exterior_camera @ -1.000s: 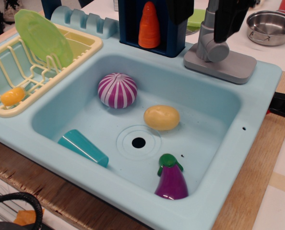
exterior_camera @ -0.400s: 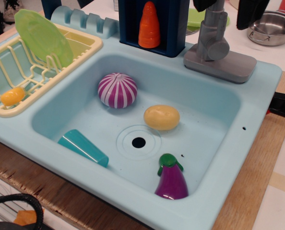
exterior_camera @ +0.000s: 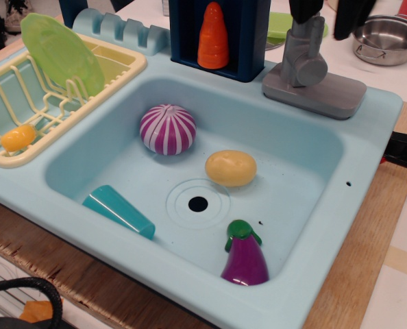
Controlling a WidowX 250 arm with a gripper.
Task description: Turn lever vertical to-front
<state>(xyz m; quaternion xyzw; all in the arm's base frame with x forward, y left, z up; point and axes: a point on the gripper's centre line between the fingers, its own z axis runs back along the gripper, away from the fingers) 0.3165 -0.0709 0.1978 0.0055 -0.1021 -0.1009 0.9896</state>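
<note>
The grey lever (exterior_camera: 302,56) stands on its grey rectangular base (exterior_camera: 327,92) at the back right corner of the light blue toy sink (exterior_camera: 368,137). Its post is upright and its arm points up from the round hub. My gripper (exterior_camera: 327,12) is at the top edge of the view, just above the lever. Its two black fingers stand apart. The left finger (exterior_camera: 305,8) overlaps the top of the post and the right finger (exterior_camera: 353,15) hangs to the right of it. The jaws hold nothing that I can see.
An orange cone (exterior_camera: 213,35) stands in a dark blue holder left of the lever. A steel pot (exterior_camera: 387,38) is at the back right. In the basin lie a purple striped onion (exterior_camera: 167,129), a yellow potato (exterior_camera: 231,168), an eggplant (exterior_camera: 244,257) and a teal cup (exterior_camera: 118,209). A dish rack (exterior_camera: 25,103) holds a green plate.
The gripper has lifted off the lever's upper part toward the top edge and its fingers now stand apart. The lever's post shows more. The sink items have not moved.
</note>
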